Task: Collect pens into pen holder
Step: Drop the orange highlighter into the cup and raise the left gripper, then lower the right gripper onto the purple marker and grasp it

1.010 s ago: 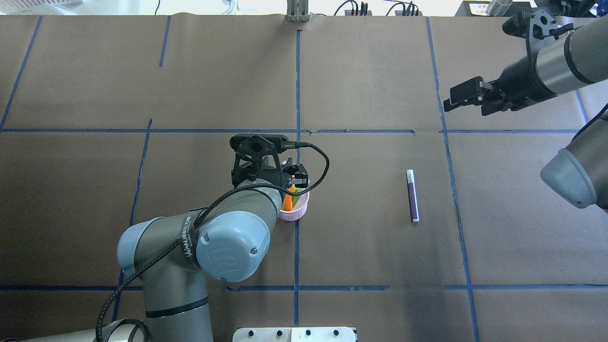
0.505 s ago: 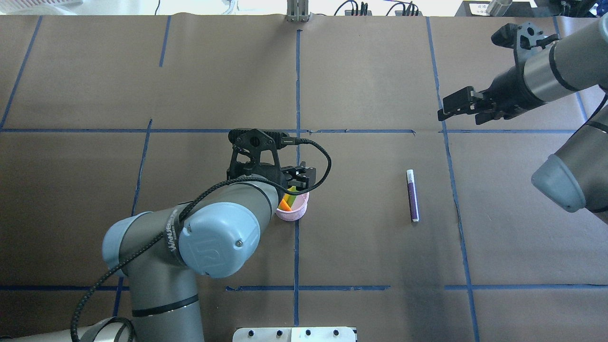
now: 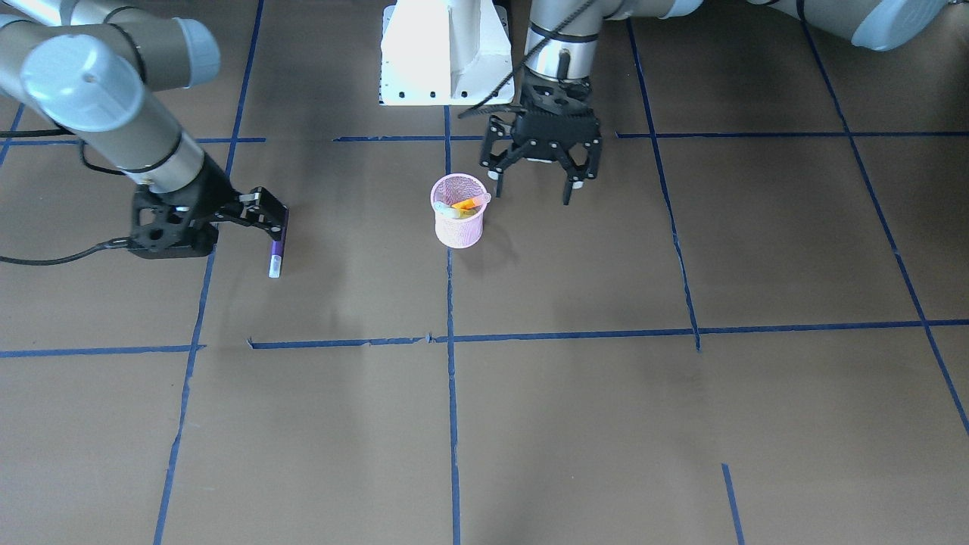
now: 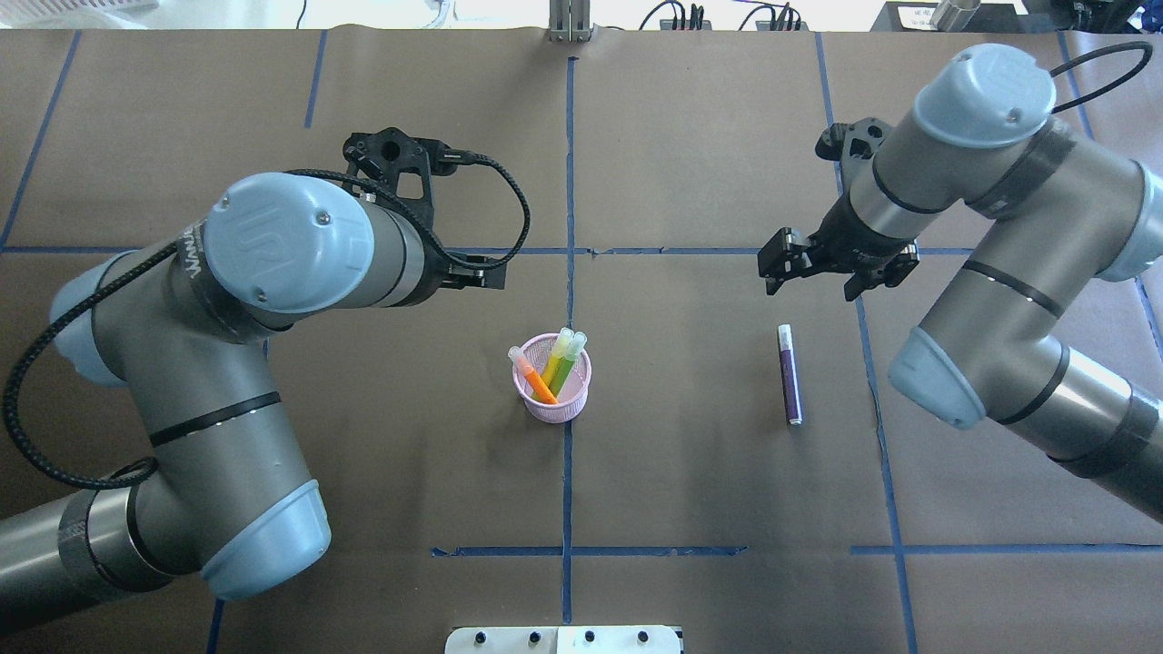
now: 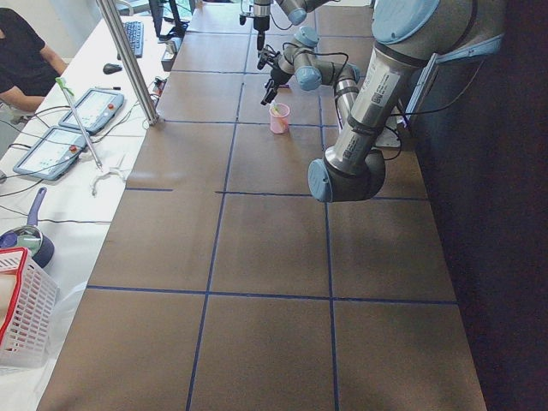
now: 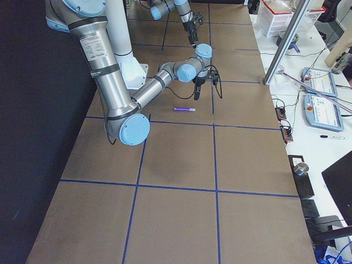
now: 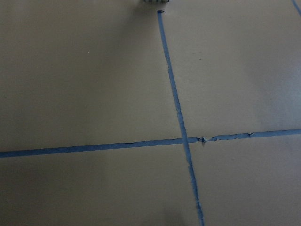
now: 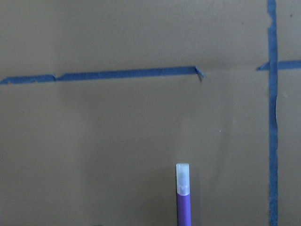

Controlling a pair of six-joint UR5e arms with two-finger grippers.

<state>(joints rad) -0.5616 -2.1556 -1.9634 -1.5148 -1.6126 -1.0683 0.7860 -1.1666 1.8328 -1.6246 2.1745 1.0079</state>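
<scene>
The pink mesh pen holder (image 4: pixel 551 404) stands at the table's middle and holds the orange pen (image 4: pixel 538 381) and the green pen (image 4: pixel 565 363), caps up. It also shows in the front view (image 3: pixel 459 223). The purple pen (image 4: pixel 790 377) lies flat on the table to the right, its pale cap at the far end. My right gripper (image 4: pixel 813 277) hangs open just beyond that cap end; the right wrist view shows the purple pen (image 8: pixel 183 197) at bottom centre. My left gripper (image 3: pixel 532 182) is open and empty, off to the side of the holder and apart from it.
Brown paper with blue tape lines (image 4: pixel 568 182) covers the table. The robot's white base plate (image 3: pixel 447 53) sits at the near edge. Operator desks with tablets (image 6: pixel 319 93) lie beyond the far edge.
My left gripper has drawn away from over the pen holder, a short way to the left, leaving the orange and green pens in it. My right gripper has swung in from the far right toward the purple pen.
</scene>
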